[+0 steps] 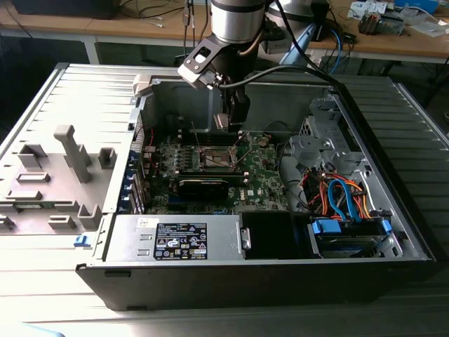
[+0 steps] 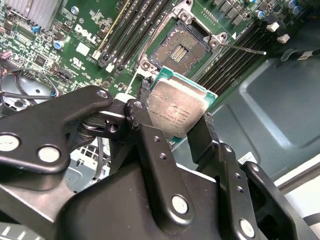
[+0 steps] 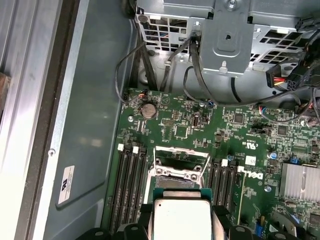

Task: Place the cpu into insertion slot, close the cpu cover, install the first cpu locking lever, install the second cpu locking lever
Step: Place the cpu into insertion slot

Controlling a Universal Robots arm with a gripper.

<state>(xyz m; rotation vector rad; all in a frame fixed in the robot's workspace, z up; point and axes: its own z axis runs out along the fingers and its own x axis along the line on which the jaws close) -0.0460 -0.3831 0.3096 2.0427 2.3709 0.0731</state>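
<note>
Black gripper [image 2: 175, 106] pinching the cpu [image 3: 181, 219] by its edges, near the uncovered insertion slot [image 2: 180, 48], not touching

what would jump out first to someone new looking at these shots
The cpu, clamped in the gripper, stands out at once in both wrist views, held short of the board. Just beyond it the insertion slot lies open and bare on the green motherboard. In the exterior view the arm reaches down into an open computer case.
</note>
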